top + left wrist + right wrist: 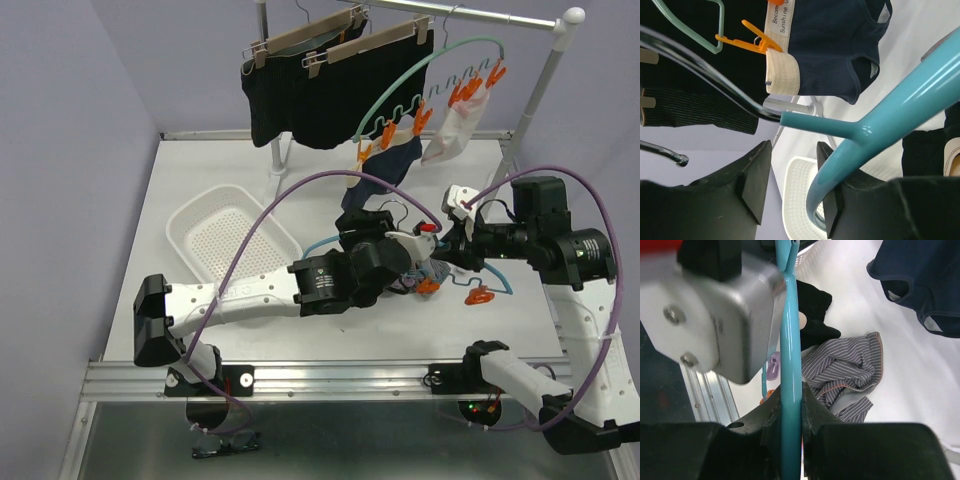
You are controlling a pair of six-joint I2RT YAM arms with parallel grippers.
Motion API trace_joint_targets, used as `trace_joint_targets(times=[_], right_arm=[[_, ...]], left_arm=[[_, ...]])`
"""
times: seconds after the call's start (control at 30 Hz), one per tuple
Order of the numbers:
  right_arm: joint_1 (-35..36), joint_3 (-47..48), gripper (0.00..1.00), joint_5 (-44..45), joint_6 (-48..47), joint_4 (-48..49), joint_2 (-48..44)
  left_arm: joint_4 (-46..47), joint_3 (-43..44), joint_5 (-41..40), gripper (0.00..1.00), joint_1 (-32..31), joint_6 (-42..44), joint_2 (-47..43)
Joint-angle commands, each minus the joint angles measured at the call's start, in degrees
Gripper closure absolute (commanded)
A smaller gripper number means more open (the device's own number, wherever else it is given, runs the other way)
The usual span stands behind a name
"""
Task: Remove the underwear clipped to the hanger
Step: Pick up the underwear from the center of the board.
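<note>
A teal hanger (pixel 500 285) is held high over the table; it also shows in the right wrist view (pixel 790 340) and the left wrist view (pixel 900 95). My right gripper (pixel 790 410) is shut on its bar. My left gripper (pixel 792 185) is open, and the hanger's curved end rests against its right finger. The grey-striped underwear (pixel 845 370) lies crumpled on the table below the hanger (pixel 425 272). Two black shorts (pixel 320 90) hang on the rail. A navy piece (pixel 385 170) and a white-pink piece (pixel 455 130) hang from orange clips on a green hanger (pixel 400 75).
A white perforated basket (pixel 225 235) sits on the table at the left. The rail's upright posts (pixel 535 90) stand at the back. Loose orange clips (pixel 480 296) hang from the teal hanger near the table's front right.
</note>
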Motion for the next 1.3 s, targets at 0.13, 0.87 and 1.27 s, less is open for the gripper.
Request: trace_joint_targets(times=[0.13,0.87,1.27], right_arm=[[0.77,-3.77,0.99,3.91,9.72,9.26,-4.04],[-6.17,-4.22,0.99,8.31,13.07,14.02,-8.96],[-13.29,5.45,0.99,12.53,10.70,9.89,-11.42]], left_arm=[[1.20,-0.21,-2.21,0.28,-1.87,-4.04,-6.95],[2.92,-16.81,28.26,0.17,-5.56,-24.86,-30.84],[26.90,-41.16,38.23,0.17,-5.56,-38.92,-35.35]])
